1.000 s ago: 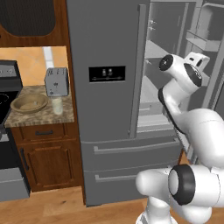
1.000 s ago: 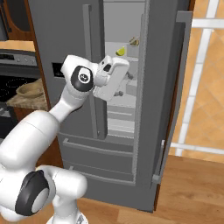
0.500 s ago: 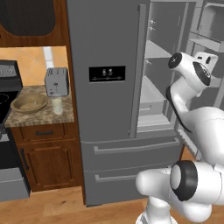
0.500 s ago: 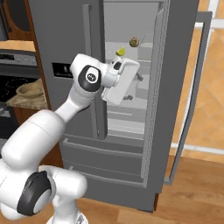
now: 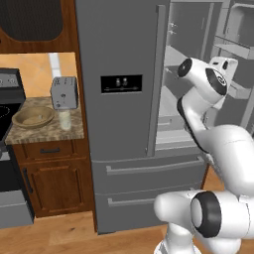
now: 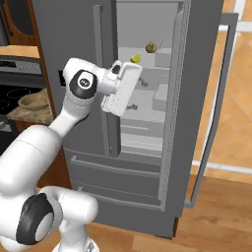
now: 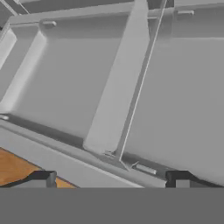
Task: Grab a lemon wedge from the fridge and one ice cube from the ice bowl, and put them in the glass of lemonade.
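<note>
- On the counter at far left, the ice bowl (image 5: 33, 116) sits in front of the silver toaster (image 5: 64, 93), with the glass of lemonade (image 5: 65, 119) just beside the bowl on its right. Both wait for later; I leave them alone for now.
- Next along, the fridge (image 5: 119, 114) has its left door shut and its right door (image 6: 209, 78) swung wide, so the shelves are open to me.
- In the right base view my gripper (image 6: 132, 103) hangs in the doorway in front of the middle shelves, with its 2 fingers spread wide and nothing between them. In the hand view the 2 dark tips (image 7: 41, 177) stand far apart at the bottom edge.
- The lemon wedge (image 6: 136, 58) lies on an upper shelf, above my hand and a little to its right. The brownish round lump (image 6: 150, 47) sits near it, further right and slightly higher.
- My hand camera looks at bare grey shelf walls and a divider, so I judge I am aimed at the inside of the open right door, not at the wedge.
- To do this step well, I should rise and tilt until the wedge is centred between my fingertips, and only then reach in.
- I should come at the wedge from the side away from the brown lump, so 1 finger does not knock it.
- I should keep the fingers wide until they straddle the wedge. It is small and pointed, so it could slip out if I close off-centre.
</note>
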Available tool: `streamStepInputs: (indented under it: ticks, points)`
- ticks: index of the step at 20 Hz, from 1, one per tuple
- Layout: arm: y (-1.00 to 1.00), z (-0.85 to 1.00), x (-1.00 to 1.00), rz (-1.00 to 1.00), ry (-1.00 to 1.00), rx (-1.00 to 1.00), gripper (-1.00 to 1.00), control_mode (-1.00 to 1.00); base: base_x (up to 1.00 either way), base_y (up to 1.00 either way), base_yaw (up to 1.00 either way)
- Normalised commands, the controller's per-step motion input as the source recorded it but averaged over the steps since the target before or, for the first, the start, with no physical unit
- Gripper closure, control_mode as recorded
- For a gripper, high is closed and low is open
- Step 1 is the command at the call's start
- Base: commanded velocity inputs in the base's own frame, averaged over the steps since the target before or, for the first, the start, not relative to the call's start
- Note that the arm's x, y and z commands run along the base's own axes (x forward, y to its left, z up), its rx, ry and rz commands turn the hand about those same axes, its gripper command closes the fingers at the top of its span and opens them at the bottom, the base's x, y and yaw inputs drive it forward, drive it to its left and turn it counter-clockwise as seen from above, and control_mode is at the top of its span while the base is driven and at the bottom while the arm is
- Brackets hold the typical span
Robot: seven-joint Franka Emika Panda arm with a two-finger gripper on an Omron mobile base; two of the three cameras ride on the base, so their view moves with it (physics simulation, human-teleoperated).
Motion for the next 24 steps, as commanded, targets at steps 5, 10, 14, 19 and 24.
streamStepInputs:
  ticks: [5,10,14,19,24]
  points:
    - [0.97,0.17,-0.02,0.0,-0.04,-0.16,-1.0,-1.0,0.0,0.0,0.0]
    - [0.53,-0.15,-0.04,0.0,-0.38,0.5,-1.0,-1.0,0.0,0.0,0.0]
    - [0.18,-0.5,0.03,0.0,-0.33,0.9,-1.0,-1.0,0.0,0.0,0.0]
    - [0.37,-0.11,0.0,0.0,-0.32,0.75,-1.0,-1.0,0.0,0.0,0.0]
    - [0.4,0.88,-0.28,0.0,-0.16,0.14,-1.0,-1.0,0.0,0.0,0.0]
